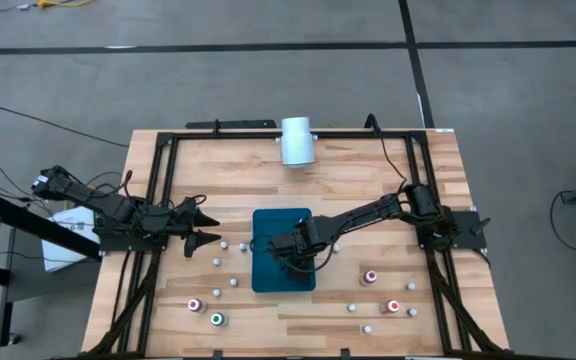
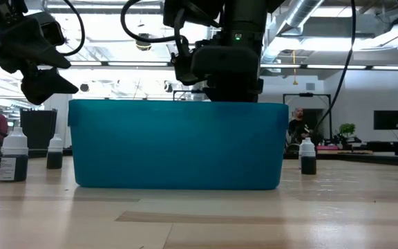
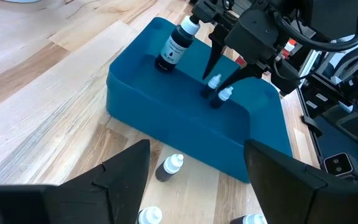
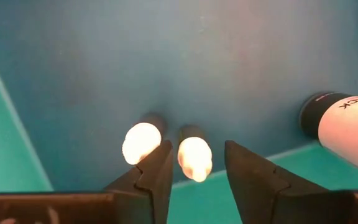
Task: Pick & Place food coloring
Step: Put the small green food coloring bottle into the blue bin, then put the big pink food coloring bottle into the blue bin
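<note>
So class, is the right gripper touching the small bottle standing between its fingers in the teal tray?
Apart. The right wrist view shows the right gripper open, with clear tray floor between the small bottle and each finger.

In the low view the tray (image 2: 178,145) wall hides the bottles inside it. The right gripper (image 2: 216,86) fingertips are hidden behind its rim. Bottle labels (image 3: 174,46) there are too small to read.

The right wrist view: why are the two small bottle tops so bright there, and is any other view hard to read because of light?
Right wrist view: the two white caps are overexposed and glow, one of them between the right tool fingers, so detail is lost. Low view: bright ceiling lights behind leave the arms as dark silhouettes above the teal tray. High view: even light, no strong glare.
</note>
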{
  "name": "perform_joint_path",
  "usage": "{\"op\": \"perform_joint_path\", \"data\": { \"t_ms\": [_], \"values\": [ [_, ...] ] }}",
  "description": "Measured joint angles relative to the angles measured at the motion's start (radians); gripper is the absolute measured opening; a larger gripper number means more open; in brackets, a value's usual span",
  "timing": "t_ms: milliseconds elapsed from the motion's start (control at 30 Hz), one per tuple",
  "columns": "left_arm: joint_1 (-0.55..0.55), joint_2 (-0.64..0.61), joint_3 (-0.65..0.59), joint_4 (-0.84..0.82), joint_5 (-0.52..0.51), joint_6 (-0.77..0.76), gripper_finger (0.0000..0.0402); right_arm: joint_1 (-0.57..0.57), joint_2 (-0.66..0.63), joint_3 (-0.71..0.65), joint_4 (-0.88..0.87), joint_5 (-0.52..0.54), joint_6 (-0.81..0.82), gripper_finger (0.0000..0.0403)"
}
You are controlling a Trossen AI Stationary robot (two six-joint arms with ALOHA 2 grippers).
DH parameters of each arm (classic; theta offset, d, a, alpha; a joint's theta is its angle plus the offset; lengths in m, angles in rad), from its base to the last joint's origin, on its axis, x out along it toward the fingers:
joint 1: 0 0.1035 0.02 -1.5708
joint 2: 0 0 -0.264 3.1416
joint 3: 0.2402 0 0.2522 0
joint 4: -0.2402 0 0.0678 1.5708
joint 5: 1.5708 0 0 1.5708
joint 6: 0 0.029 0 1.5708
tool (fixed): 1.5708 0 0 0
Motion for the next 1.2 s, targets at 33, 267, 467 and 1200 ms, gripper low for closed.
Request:
{"op": "perform_joint_path", "data": {
  "t_ms": [33,267,467,1200],
  "values": [
    [0.0,0.0,0.0,0.0,0.0,0.003,0.0252,0.0,0.0,0.0,0.0,0.0,0.0,0.0147],
    [0.0,0.0,0.0,0.0,0.0,0.009,0.0252,0.0,-0.001,0.0,-0.014,-0.001,0.0,0.0172],
    [0.0,0.0,0.0,0.0,0.0,0.009,0.0252,0.0,-0.001,0.0,-0.052,-0.003,0.0,0.0169],
    [0.0,0.0,0.0,0.0,0.002,0.009,0.0252,0.0,-0.001,0.153,-0.195,0.001,-0.001,0.0138]
  ]
}}
